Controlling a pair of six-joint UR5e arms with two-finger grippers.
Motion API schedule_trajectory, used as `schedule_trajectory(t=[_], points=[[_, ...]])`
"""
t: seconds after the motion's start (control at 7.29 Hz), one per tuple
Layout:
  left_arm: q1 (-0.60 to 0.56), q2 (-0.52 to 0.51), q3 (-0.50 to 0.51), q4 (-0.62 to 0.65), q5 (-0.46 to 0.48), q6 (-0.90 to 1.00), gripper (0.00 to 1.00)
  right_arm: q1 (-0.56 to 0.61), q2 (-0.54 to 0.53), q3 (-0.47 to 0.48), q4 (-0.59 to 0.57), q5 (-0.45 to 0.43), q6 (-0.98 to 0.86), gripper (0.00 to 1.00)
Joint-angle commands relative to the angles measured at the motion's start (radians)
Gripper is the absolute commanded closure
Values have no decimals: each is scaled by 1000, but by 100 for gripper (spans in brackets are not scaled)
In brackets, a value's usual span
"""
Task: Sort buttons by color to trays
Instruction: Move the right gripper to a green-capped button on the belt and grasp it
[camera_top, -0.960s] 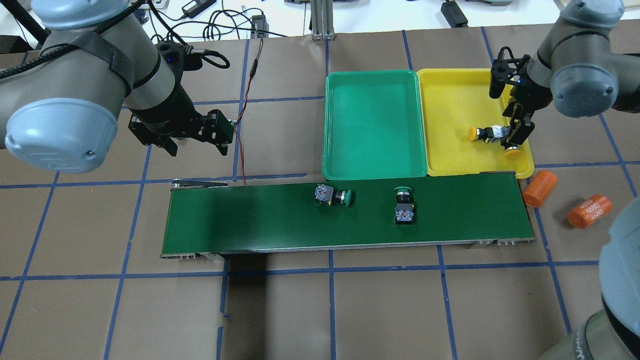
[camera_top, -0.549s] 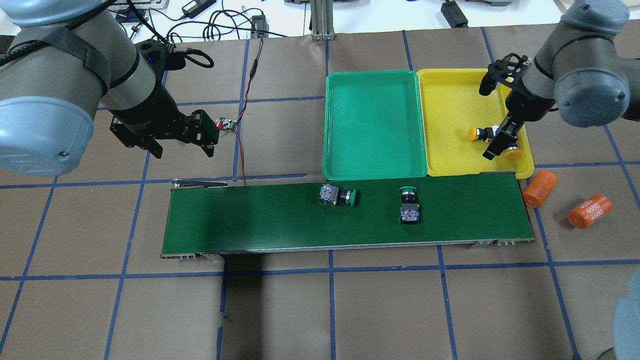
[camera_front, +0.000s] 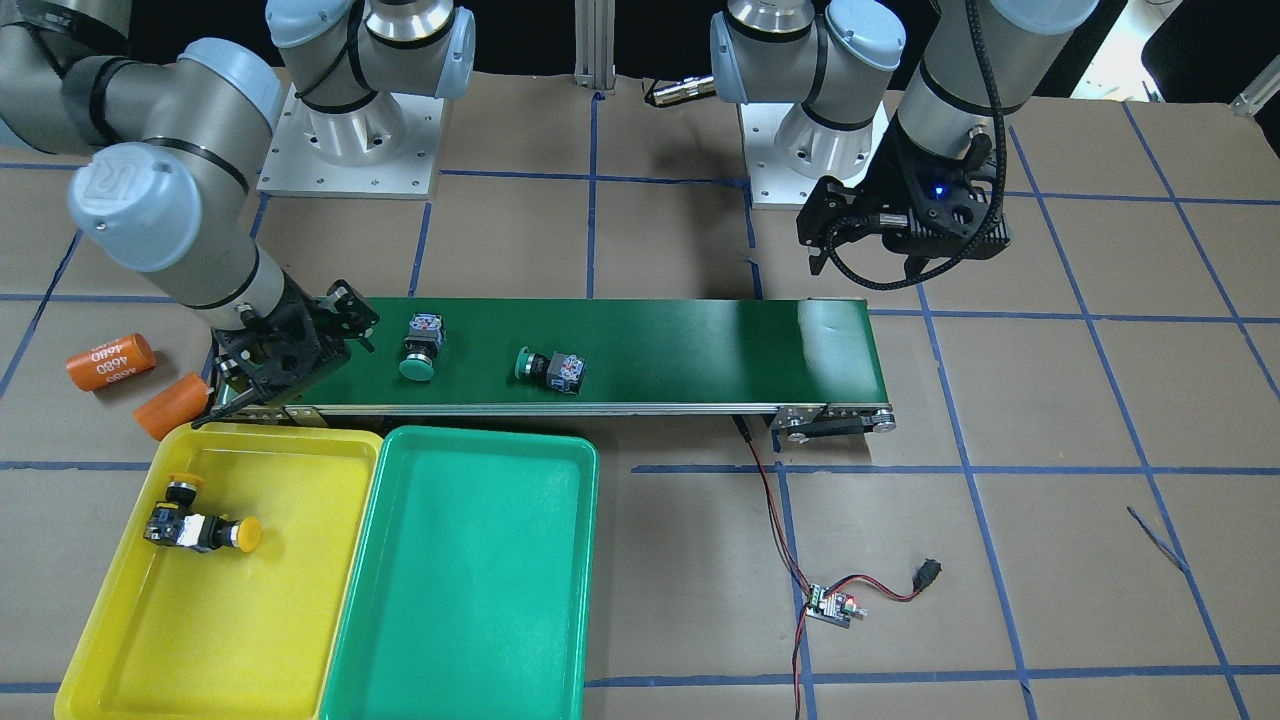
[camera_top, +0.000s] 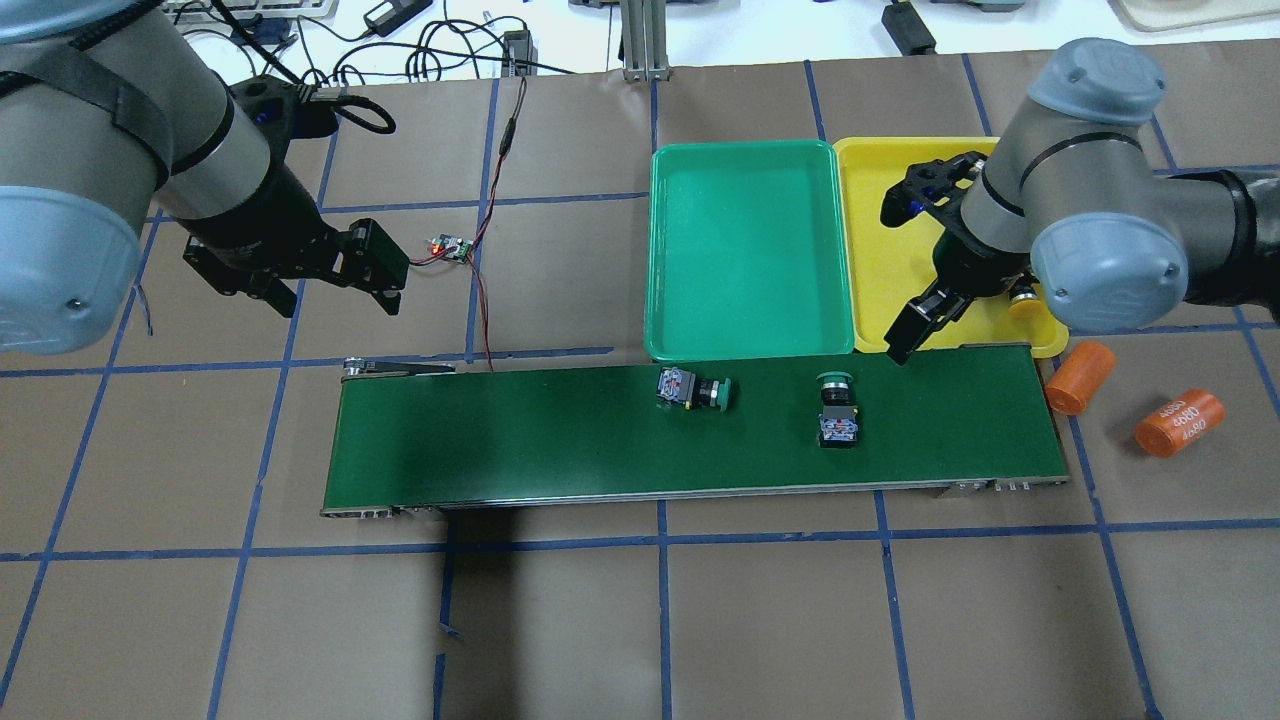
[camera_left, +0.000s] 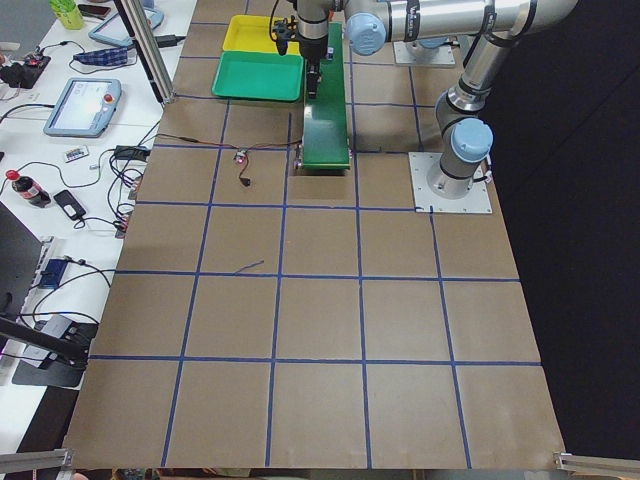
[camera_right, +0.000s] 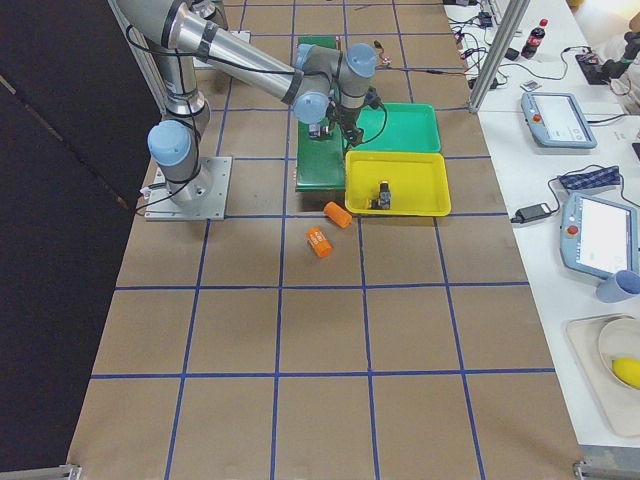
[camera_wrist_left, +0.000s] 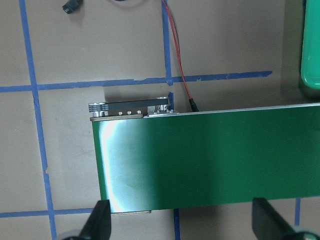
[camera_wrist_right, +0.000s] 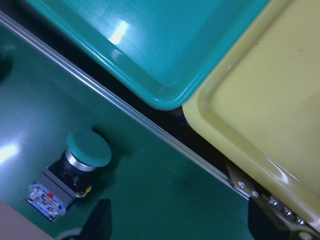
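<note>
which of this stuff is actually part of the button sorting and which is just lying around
Job:
two green-capped push-button switches on the dark green conveyor belt
two yellow-capped push-button switches in the shallow yellow plastic tray
the empty shallow green plastic tray

Lying about:
two orange cylinders beside the belt
small circuit board with red wires

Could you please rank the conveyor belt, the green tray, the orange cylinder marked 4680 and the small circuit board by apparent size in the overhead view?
1. conveyor belt
2. green tray
3. orange cylinder marked 4680
4. circuit board
Each gap is plain; no two look alike.
</note>
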Motion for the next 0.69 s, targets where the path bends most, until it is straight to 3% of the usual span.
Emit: schedule_trajectory(t=[0.0,0.27,0.55], points=[[1,-1,0,2,0,0,0,53,-2,11,-3,-11,175,5],[1,-1,-2,2,-2,0,0,85,1,40,-11,-12,231,6],[1,-1,0,2,0,0,0,85,-5,159,-156,-12,232,7]])
